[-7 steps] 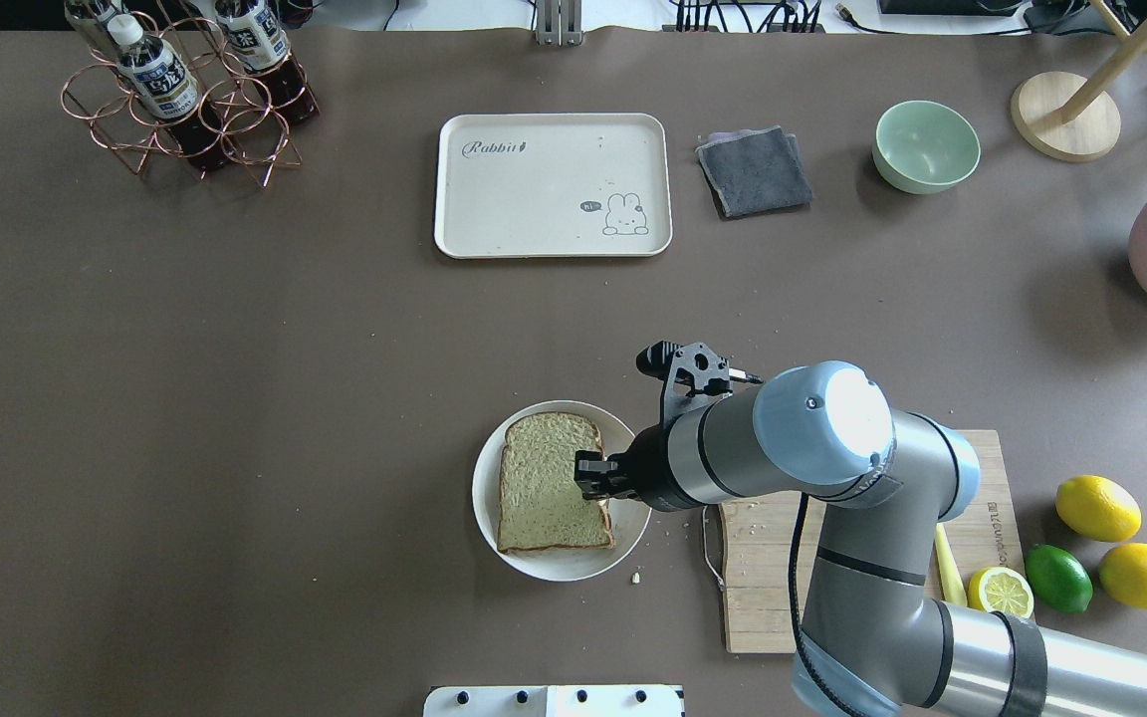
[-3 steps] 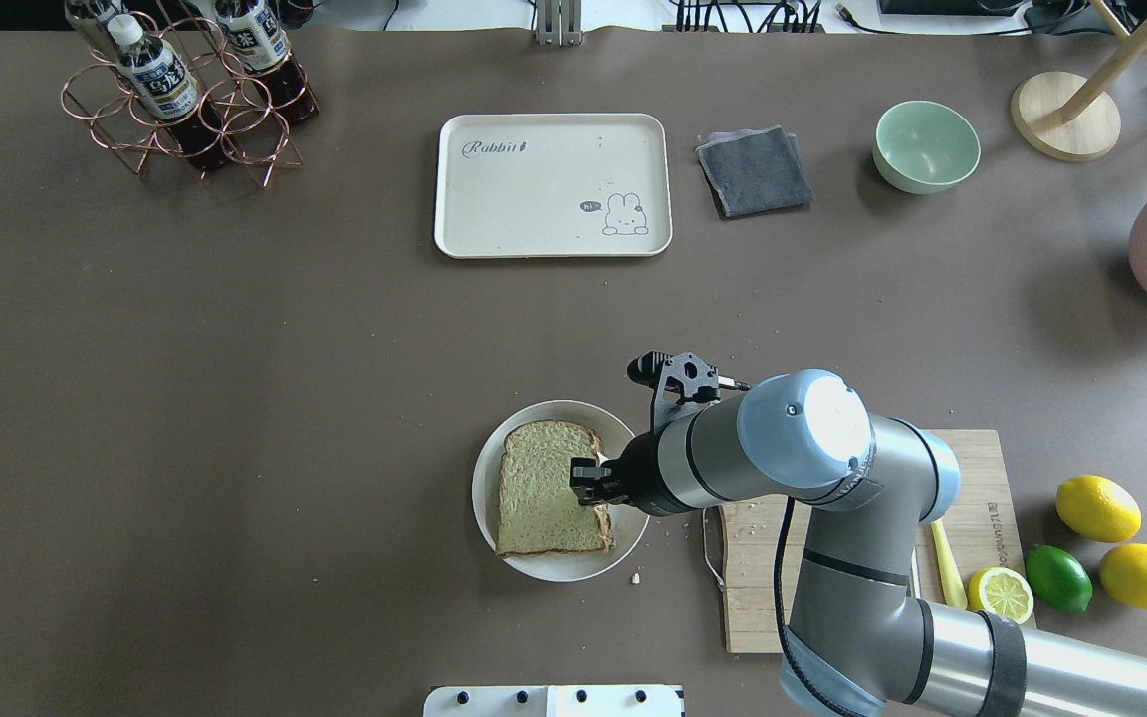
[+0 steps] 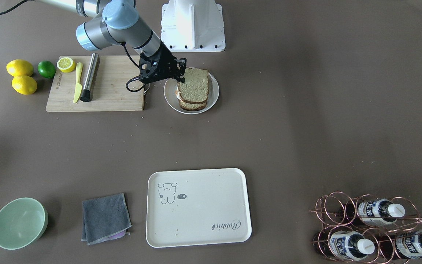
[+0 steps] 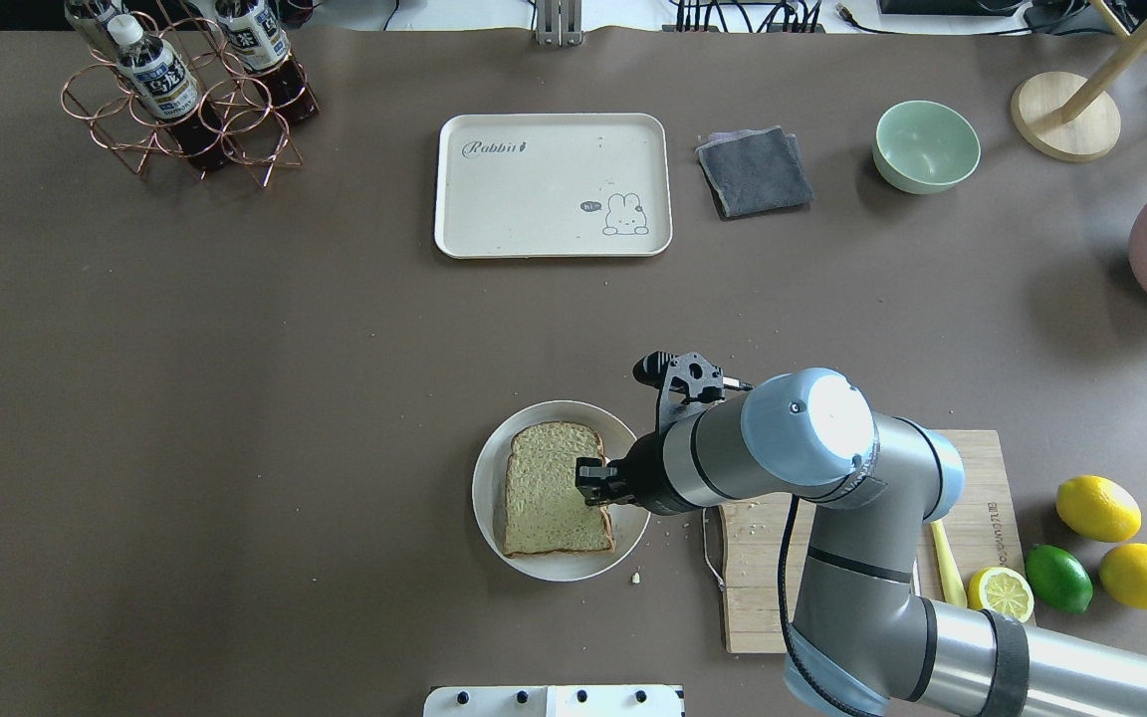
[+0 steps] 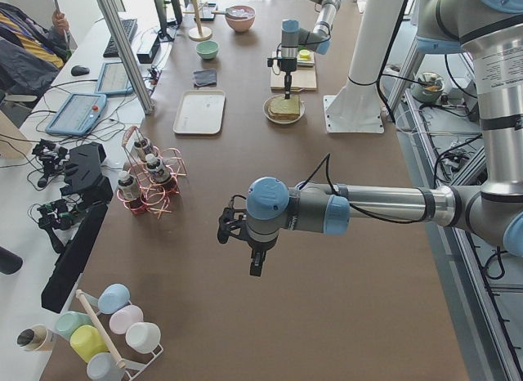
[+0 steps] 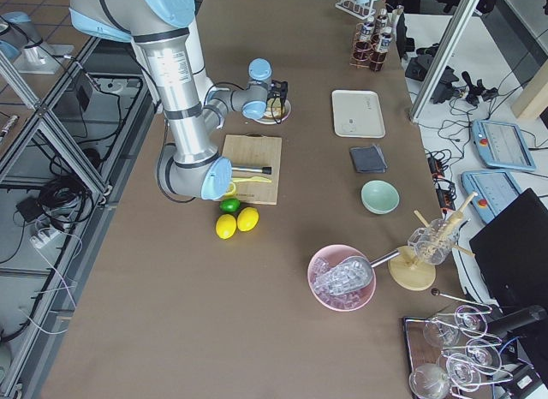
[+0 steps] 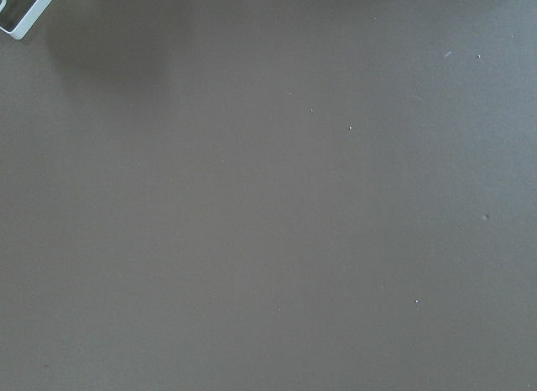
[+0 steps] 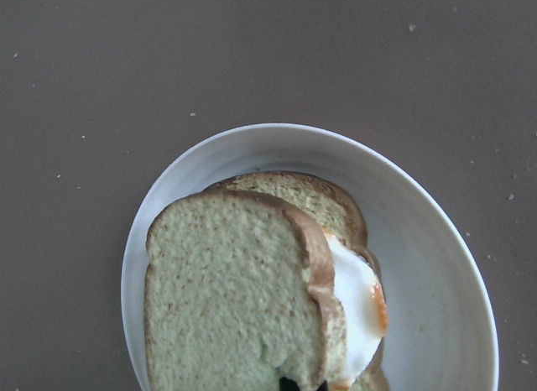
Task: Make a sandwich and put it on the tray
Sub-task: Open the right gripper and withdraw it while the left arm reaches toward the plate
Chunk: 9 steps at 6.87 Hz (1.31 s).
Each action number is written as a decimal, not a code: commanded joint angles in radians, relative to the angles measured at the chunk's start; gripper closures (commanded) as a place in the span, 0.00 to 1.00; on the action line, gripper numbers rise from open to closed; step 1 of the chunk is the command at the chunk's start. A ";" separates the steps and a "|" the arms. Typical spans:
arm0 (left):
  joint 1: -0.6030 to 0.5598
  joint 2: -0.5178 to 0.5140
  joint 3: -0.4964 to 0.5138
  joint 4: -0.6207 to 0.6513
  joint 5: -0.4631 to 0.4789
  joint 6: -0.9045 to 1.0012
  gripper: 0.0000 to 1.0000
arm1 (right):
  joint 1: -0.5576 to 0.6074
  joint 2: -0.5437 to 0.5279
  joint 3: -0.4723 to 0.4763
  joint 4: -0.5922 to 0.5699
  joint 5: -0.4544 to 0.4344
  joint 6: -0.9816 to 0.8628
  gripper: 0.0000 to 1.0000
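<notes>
The sandwich [image 4: 554, 488] lies on a round white plate [image 4: 486, 498]: two brown bread slices with a white-and-orange fried egg [image 8: 357, 294] showing between them. The top slice [image 8: 235, 299] sits offset over the bottom one. My right gripper [image 4: 591, 481] is at the top slice's right edge and looks shut on it; it also shows in the front view [image 3: 181, 75]. The cream tray [image 4: 554, 184] lies empty at the far side of the table. My left gripper [image 5: 255, 262] hangs over bare table far to the left; I cannot tell whether it is open or shut.
A wooden cutting board [image 4: 763, 578] with a yellow knife [image 3: 77, 82], a metal cylinder [image 3: 89, 77] and a lemon half lies right of the plate. Lemons and a lime [image 4: 1057, 578] lie beyond it. A grey cloth [image 4: 755, 171], a green bowl [image 4: 926, 146] and a bottle rack [image 4: 185, 90] stand at the far edge.
My right gripper and the top slice shifted slightly down toward the plate, and the slice now sits a little lower on the sandwich.
</notes>
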 commanded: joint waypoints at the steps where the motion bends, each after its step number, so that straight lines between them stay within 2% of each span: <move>1: 0.000 0.000 -0.002 0.001 -0.028 0.000 0.03 | 0.000 -0.003 -0.007 -0.003 0.000 -0.004 0.55; 2: 0.000 0.000 0.000 0.001 -0.036 0.000 0.03 | -0.002 -0.002 -0.007 -0.006 0.000 -0.002 0.01; 3: 0.005 -0.003 -0.003 -0.003 -0.050 -0.003 0.03 | 0.009 -0.005 -0.003 -0.009 0.007 -0.004 0.00; 4: 0.040 -0.020 -0.006 -0.011 -0.090 -0.111 0.03 | 0.065 -0.009 0.005 -0.020 0.078 -0.004 0.00; 5: 0.128 -0.029 -0.030 -0.113 -0.091 -0.267 0.03 | 0.148 -0.015 0.023 -0.056 0.159 -0.004 0.00; 7: 0.381 -0.060 -0.046 -0.370 -0.069 -0.670 0.03 | 0.243 -0.093 0.058 -0.066 0.227 -0.077 0.00; 8: 0.528 -0.114 -0.063 -0.455 -0.015 -0.883 0.03 | 0.279 -0.098 0.060 -0.113 0.235 -0.082 0.00; 9: 0.675 -0.194 -0.078 -0.485 0.087 -1.058 0.03 | 0.320 -0.124 0.090 -0.177 0.259 -0.149 0.00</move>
